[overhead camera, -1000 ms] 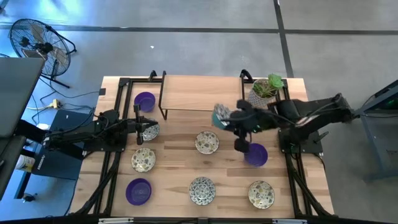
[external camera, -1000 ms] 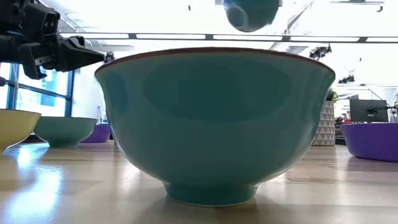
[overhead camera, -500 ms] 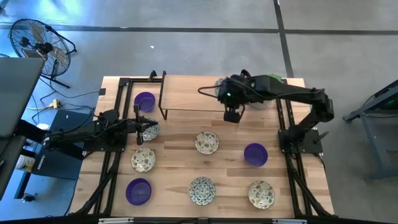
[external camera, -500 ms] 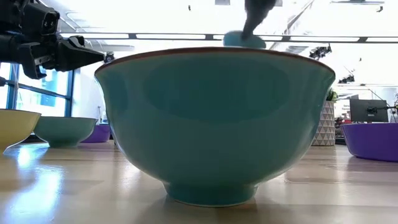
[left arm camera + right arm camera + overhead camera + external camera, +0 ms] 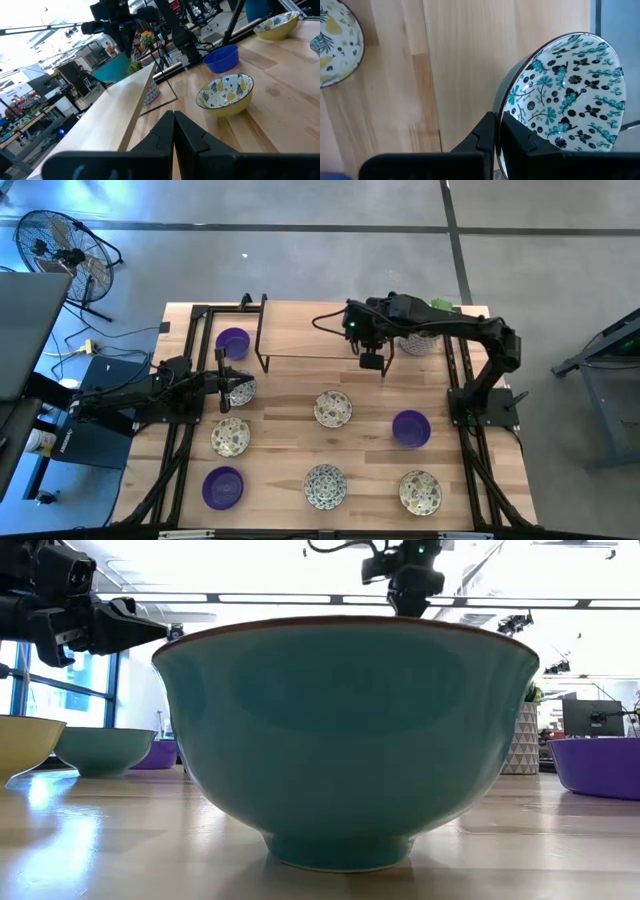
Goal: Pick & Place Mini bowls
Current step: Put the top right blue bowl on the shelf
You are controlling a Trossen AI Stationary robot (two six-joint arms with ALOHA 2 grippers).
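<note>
Overhead, right fingers point(image 5: 496, 131) pinching patterned bowl point(image 5: 565, 95)

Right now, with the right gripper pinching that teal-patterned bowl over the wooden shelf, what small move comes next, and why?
Probably lower it a little. The right gripper is shut on the rim of the tilted cream bowl with teal floral patterning, held above the raised wooden shelf, not resting on it. Easing down before releasing should keep it from dropping. The left gripper waits shut by the shelf's left end.
</note>
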